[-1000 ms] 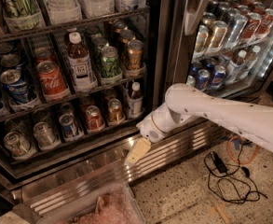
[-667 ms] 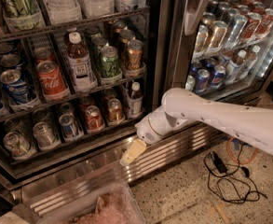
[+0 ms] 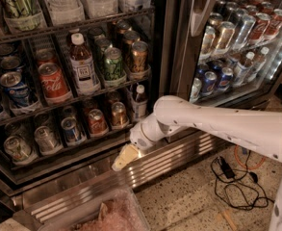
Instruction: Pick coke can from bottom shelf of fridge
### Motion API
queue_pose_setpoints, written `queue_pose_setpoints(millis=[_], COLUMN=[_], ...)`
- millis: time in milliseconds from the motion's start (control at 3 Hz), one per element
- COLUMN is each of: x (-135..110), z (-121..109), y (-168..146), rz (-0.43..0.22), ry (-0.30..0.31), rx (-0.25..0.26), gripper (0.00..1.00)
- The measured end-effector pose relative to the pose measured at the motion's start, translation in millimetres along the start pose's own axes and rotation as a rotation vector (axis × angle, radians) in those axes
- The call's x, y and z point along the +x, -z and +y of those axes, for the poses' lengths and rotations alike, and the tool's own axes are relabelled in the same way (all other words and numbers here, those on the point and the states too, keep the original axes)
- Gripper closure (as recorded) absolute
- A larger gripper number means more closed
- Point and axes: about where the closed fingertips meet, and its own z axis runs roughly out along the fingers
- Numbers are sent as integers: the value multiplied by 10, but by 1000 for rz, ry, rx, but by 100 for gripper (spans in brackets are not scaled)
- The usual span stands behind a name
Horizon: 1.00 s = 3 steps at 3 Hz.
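The pale hand [image 3: 122,159], opening unclear, has moved left along the ribbed steel grille [image 3: 179,160], nearer the red aluminium coke can [image 3: 96,121].

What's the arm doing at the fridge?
The robot's arm is at the open fridge. Its tool hangs low, in front of the base grille, below the bottom shelf. The coke can sits untouched on that shelf, between a blue-and-silver can and a copper can.
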Motion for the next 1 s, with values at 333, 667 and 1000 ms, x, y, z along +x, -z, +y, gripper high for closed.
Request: queue_pose_setpoints(millis=[333,667,1000], x=[-48,-91,-158], z=[-73,-98,-116], y=[-218,-403,-578], rz=[-41,-100,-163], ry=[-15,-42,-60], rx=[-5,27,68], gripper=[0,0,0])
